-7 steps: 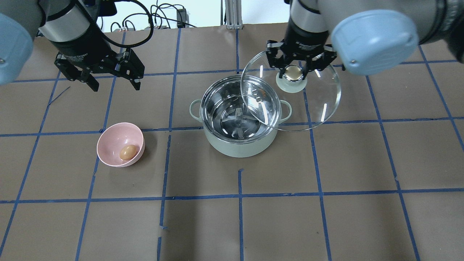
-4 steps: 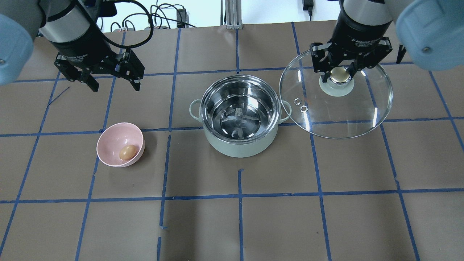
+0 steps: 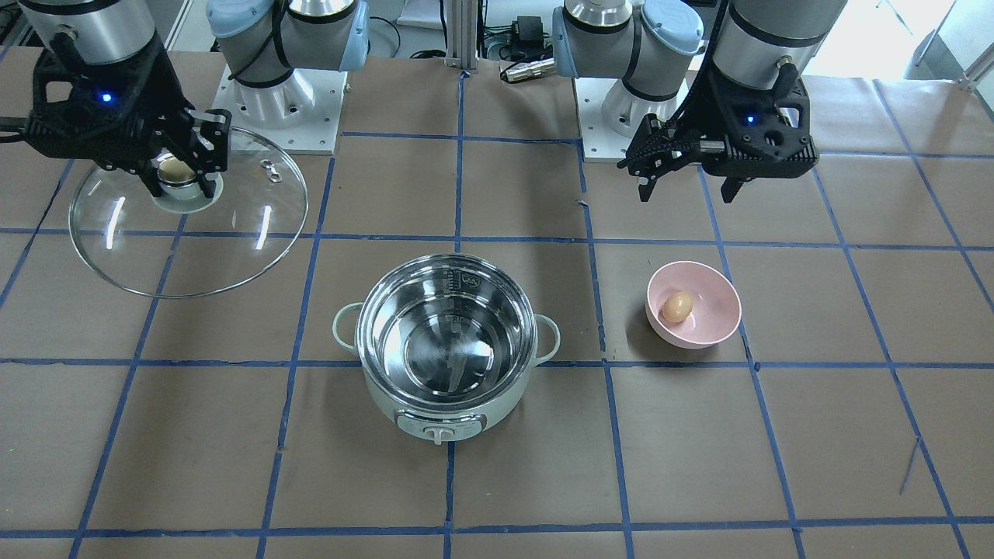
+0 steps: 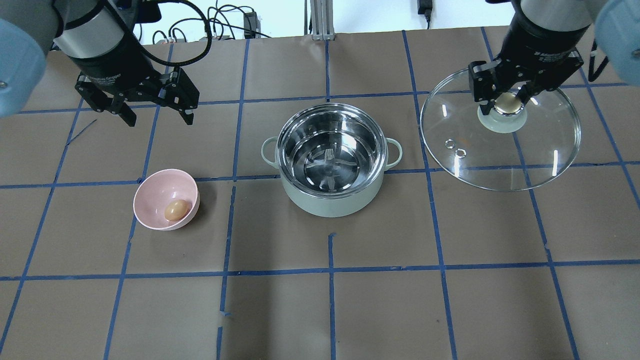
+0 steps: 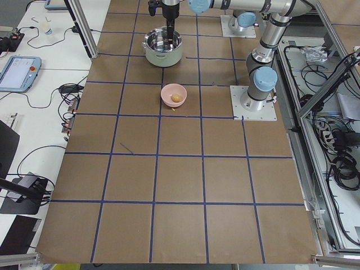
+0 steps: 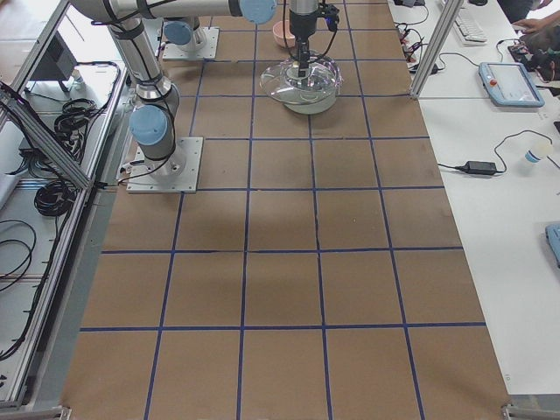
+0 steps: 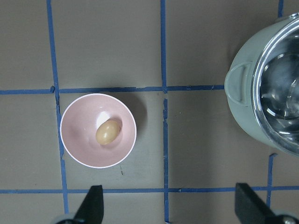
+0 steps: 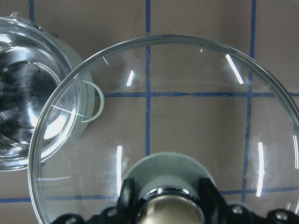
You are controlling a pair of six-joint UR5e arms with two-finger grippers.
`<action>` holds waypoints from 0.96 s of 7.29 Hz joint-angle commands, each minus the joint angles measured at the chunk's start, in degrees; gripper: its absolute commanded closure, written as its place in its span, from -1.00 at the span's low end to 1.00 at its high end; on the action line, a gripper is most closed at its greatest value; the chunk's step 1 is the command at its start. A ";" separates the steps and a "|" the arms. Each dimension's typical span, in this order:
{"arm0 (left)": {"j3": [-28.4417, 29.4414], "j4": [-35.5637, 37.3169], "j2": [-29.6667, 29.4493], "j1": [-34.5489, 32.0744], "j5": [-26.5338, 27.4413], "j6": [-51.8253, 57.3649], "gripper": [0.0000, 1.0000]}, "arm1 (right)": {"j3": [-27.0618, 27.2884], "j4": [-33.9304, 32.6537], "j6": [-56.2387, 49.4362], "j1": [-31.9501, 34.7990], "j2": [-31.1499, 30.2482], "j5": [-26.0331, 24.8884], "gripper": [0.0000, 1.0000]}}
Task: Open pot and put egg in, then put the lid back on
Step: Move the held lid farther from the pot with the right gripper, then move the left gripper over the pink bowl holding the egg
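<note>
The pale green pot (image 4: 330,205) stands open at the table's middle, its steel inside empty; it also shows in the front view (image 3: 497,415). The brown egg (image 4: 176,210) (image 3: 677,307) (image 7: 108,132) lies in a pink bowl (image 4: 150,190) to the pot's left. My right gripper (image 4: 505,104) (image 3: 177,177) is shut on the beige knob of the glass lid (image 4: 525,155) (image 3: 194,248) (image 8: 187,116) and holds it above the table, to the right of the pot. My left gripper (image 4: 160,119) (image 3: 686,192) (image 7: 170,210) is open and empty, behind and above the bowl.
The table is brown paper with a blue tape grid. The two arm bases (image 3: 276,101) (image 3: 621,109) stand at the robot's side of the table. Cables (image 4: 220,25) lie beyond the far edge.
My right gripper has carried the lid to the right, from over the pot's right rim to fully beside the pot. The left arm, bowl and egg have not moved.
</note>
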 commanded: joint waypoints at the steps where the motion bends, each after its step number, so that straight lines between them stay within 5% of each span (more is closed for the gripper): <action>1: -0.34 0.24 -0.17 0.20 -0.15 0.50 -0.97 | 0.25 0.23 -3.04 -2.20 -1.29 0.00 0.39; 5: -2.80 1.47 -1.14 1.25 0.20 4.02 -0.96 | 1.38 1.98 -3.66 -2.21 -2.52 3.76 0.39; 7: -12.50 10.57 -1.58 6.67 0.29 9.61 -0.93 | 3.41 0.75 -3.57 -2.30 -2.96 4.93 0.39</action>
